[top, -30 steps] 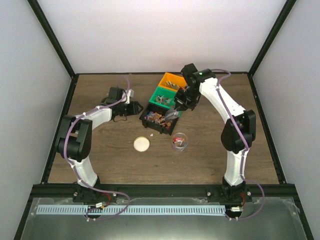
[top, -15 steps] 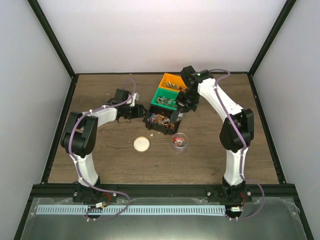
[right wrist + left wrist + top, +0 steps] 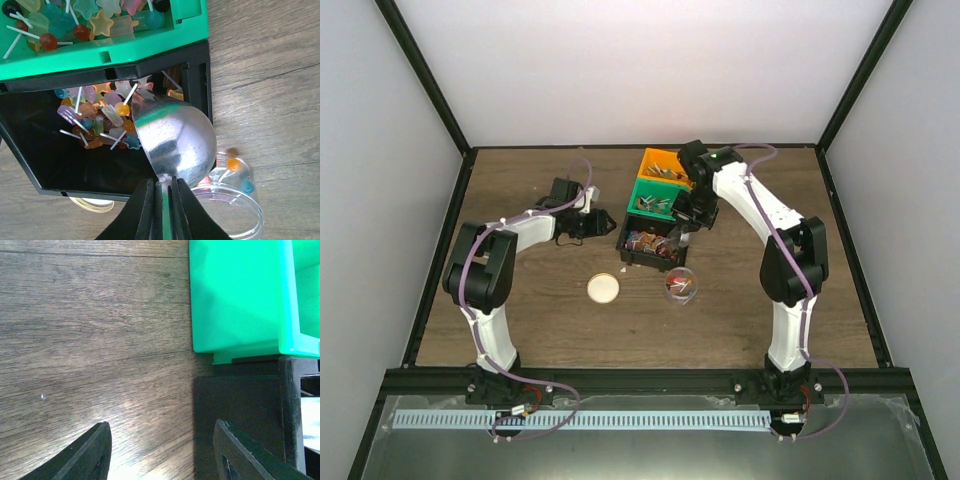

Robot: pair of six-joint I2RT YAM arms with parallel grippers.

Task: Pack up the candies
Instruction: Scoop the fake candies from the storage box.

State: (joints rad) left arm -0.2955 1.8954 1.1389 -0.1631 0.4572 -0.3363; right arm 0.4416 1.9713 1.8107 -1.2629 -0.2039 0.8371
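Two arms bend inward over the middle of the bench (image 3: 550, 330). The left arm stretches low and forward. The left gripper (image 3: 159, 452) sits just beside the left wall of the black bin (image 3: 645, 263), and its jaws are spread wide with nothing between them. One side is over bare wood and the other is against the dark wall of the bin. Whether it touches the wall I cannot tell.

The right arm arches high and points down. The right gripper (image 3: 161, 200) hangs over the right part of the black bin, its jaws pinching the thin handle of the silver scoop (image 3: 175, 137). The scoop's bowl lies at the edge of the pile, and the shine on it hides whether it carries anything.

Most of the candies (image 3: 97, 120) are heaped in the black bin. More fill the green bin (image 3: 100, 56), which touches it on the far side, and the orange bin (image 3: 663, 165) behind that. A few lie in the clear round cup (image 3: 252, 202), just beside the black bin's near right corner.

The three bins form a tight row between the two arms. Open wood lies to the left of the left arm, to the right of the right arm, and along the near edge. The round beige lid (image 3: 603, 288) lies flat near the black bin's front, apart from the cup.
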